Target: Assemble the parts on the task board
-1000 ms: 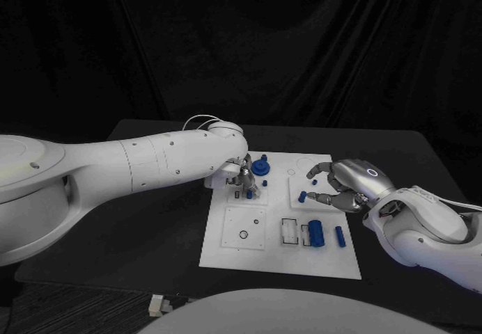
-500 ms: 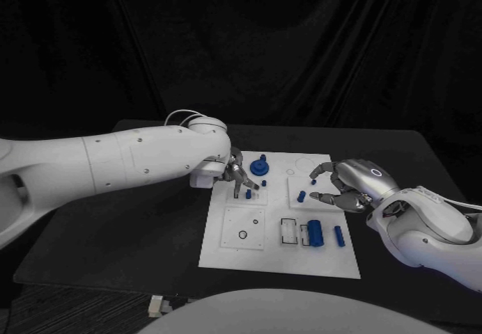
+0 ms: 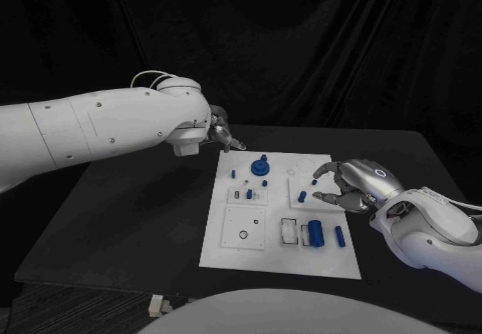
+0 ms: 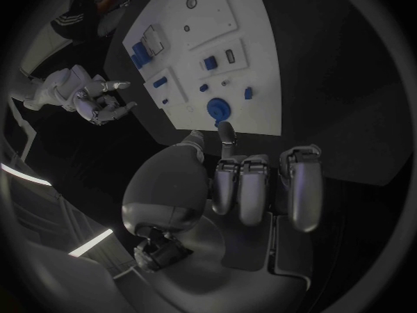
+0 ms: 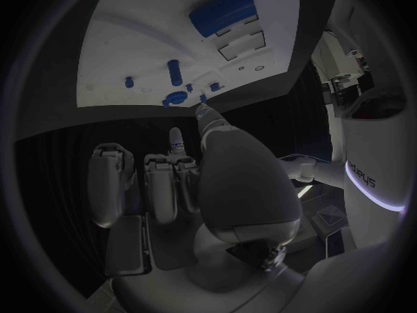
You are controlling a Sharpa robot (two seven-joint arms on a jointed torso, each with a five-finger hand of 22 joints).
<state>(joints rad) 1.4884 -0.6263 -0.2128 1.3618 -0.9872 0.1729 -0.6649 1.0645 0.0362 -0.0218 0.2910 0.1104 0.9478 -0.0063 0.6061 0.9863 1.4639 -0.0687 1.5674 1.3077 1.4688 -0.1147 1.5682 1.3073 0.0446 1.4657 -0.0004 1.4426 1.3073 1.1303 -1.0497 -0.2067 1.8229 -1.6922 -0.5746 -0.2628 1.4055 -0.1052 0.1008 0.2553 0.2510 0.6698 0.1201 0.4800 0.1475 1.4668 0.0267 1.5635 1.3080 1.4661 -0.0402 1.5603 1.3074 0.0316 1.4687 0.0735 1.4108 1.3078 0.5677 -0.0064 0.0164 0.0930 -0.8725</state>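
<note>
The white task board (image 3: 284, 254) lies mid-table. On it are a round blue piece (image 3: 260, 167), several small blue pegs such as one (image 3: 249, 194) in a socket plate, and a large blue block (image 3: 315, 232) near the front. My left hand (image 3: 219, 133) hangs raised beyond the board's far-left corner, fingers nearly closed and holding nothing; from the left wrist, the same hand (image 4: 252, 181) looks down on the board (image 4: 252, 21). My right hand (image 3: 347, 186) hovers at the board's right edge, fingers loosely curved beside a blue peg (image 3: 301, 197), gripping nothing.
The black table (image 3: 141, 223) extends well to the left of the board, and a narrower strip lies to its right. A second blue bar (image 3: 340, 236) lies beside the large block. Empty slots and holes mark the board's near-left plate (image 3: 244, 228).
My left hand has lifted off the board's upper-left area and drawn back and up past the far-left corner, leaving a small blue peg uncovered there. The right hand has hardly moved.
</note>
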